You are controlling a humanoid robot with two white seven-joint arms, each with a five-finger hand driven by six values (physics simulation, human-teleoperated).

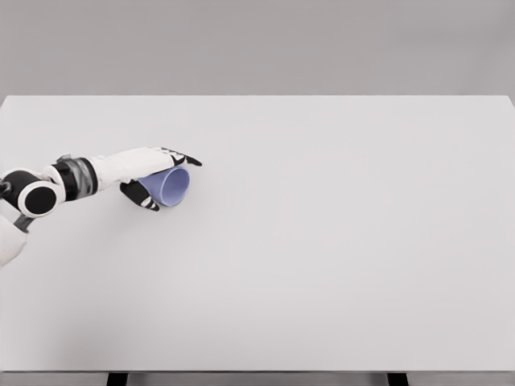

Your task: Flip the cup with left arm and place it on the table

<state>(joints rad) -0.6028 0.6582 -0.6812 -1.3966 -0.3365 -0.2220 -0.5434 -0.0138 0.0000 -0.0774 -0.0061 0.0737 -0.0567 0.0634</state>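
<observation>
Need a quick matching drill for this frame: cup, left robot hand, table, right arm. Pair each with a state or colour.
Things:
1. cup
2. left robot hand
3. table
4. right arm

States:
A. plain white surface
B. out of view
C. lilac, tipped sideways, mouth facing right
D. white with black fingertips, open around the cup

Pairs: 1-C, 2-D, 3-A, 4-B

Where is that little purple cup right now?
In the head view, the light purple cup lies sideways at the white table's left, between the left hand's open fingers and thumb.

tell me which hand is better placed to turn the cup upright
Left. The left hand is already open around the lilac cup, which is tipped sideways. No right arm shows in the head view.
</observation>
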